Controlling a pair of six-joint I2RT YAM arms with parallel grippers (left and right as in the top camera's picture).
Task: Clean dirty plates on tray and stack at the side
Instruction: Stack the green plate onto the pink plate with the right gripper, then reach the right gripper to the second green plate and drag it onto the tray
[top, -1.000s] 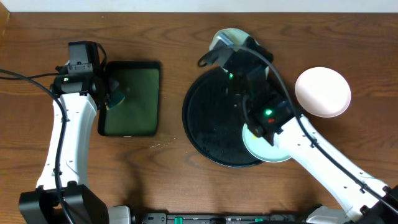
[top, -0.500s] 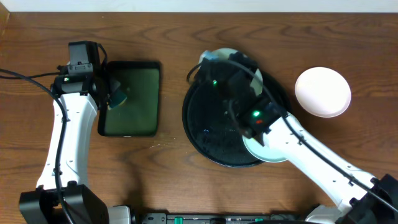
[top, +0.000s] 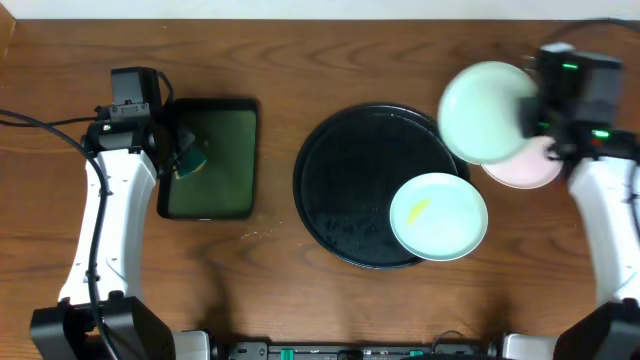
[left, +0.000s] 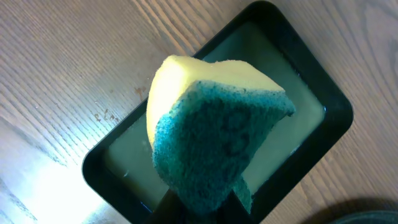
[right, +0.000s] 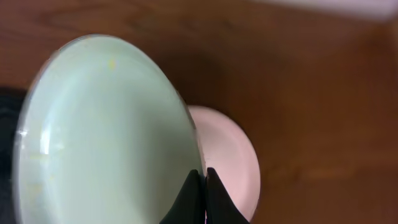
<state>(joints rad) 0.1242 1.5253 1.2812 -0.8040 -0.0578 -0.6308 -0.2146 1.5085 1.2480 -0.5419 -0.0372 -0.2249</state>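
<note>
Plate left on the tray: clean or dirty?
Dirty. The plate at the lower right edge of the tray shows a yellow smear left of its centre in the overhead view.

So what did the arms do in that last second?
The right gripper, shut on the pale green plate, swung from the far rim of the black tray out to the right and now holds it over the pink plate at the side. The smeared plate on the tray and the left gripper with its sponge above the green tray stayed put.
</note>
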